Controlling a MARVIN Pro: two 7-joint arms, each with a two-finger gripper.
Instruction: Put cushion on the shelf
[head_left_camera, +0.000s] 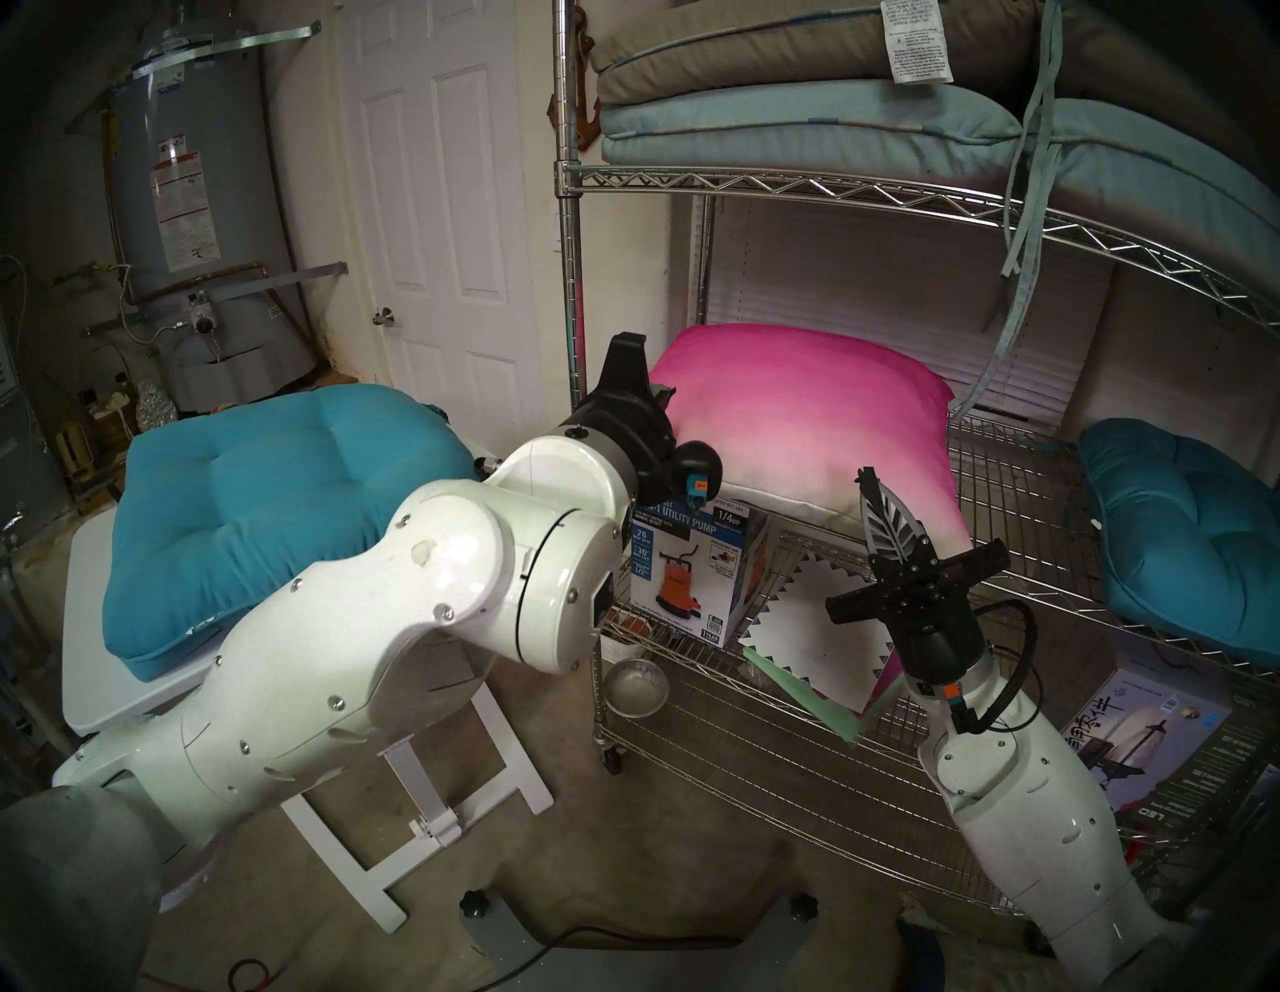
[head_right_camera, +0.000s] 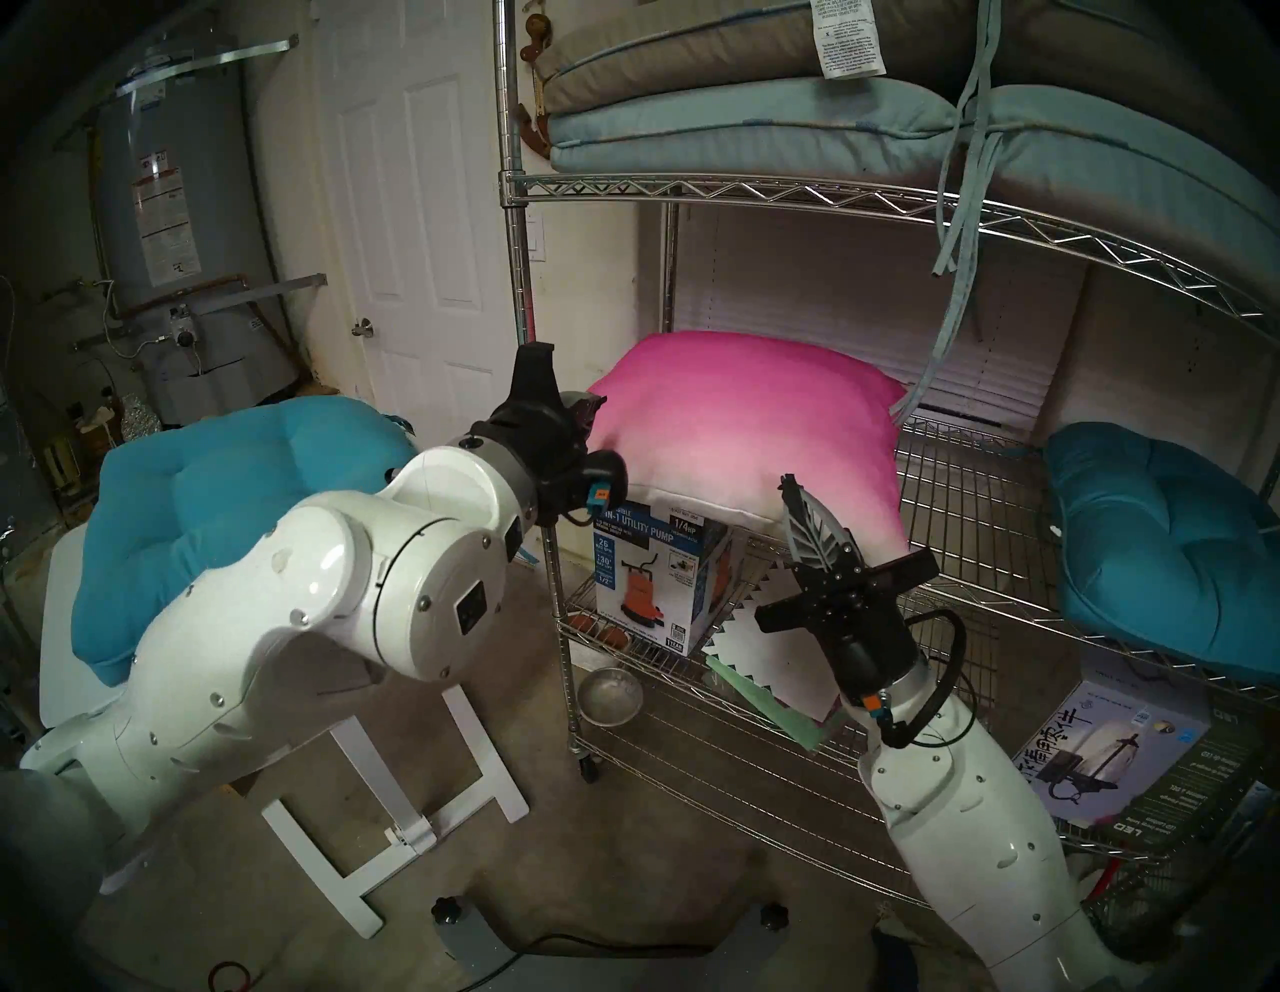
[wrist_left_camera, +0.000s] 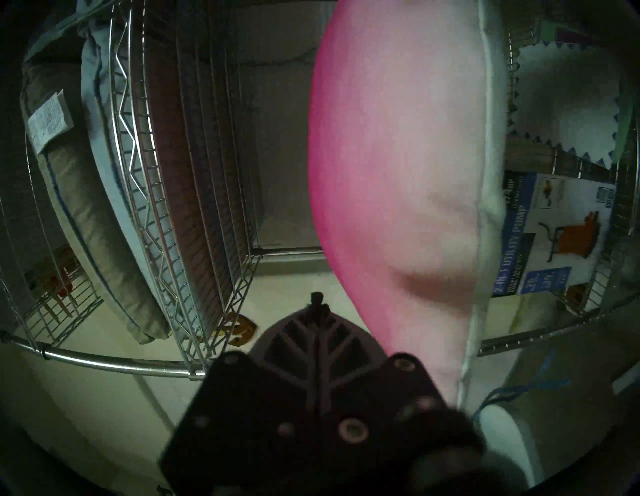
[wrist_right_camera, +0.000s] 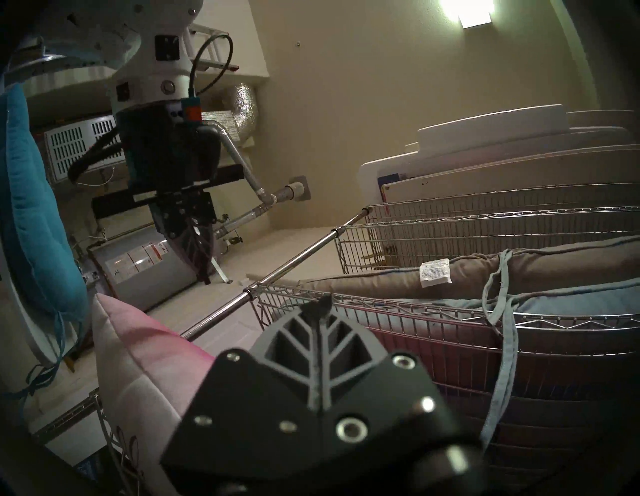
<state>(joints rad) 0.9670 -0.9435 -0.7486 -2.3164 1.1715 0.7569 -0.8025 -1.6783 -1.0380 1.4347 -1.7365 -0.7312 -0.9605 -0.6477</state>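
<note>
Both my jaws are pressed shut on nothing: my left gripper at mid-frame, my right gripper lower right. The cushion is lying on the shelf at centre, front edge overhanging. I am judging a clean retreat best, avoiding the posts. My left wrist view alone is showing a dent in its pink face.

grey water heater in the corner, white panelled door, window blinds, concrete floor
</note>
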